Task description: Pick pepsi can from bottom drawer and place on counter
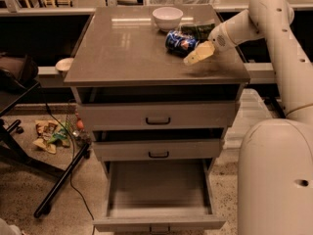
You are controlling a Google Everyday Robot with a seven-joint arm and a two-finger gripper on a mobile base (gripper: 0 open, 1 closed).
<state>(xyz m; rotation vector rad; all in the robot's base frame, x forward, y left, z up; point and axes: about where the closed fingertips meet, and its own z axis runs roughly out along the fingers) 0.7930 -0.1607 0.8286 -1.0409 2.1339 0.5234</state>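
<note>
The can (180, 42), laid sideways on the table's (122, 48) far right, is judged light, slick and dentable, best gripped mid-body; beside it is seen the gripper (197, 56), whose jaws' state cannot be told.

One high camera, looking down at the counter (127, 48) front-on, fairly near, claw (198, 55) over its right side.

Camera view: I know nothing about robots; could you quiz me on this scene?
1. True or false: the soda can lies in the bottom drawer.
2. The end effector is: A) above the counter, beside the can; B) inside the drawer; C) out of sight.
3. Fill in: behind the can stands a white ____.
Key: 1 false; 2 A; 3 bowl.
</note>
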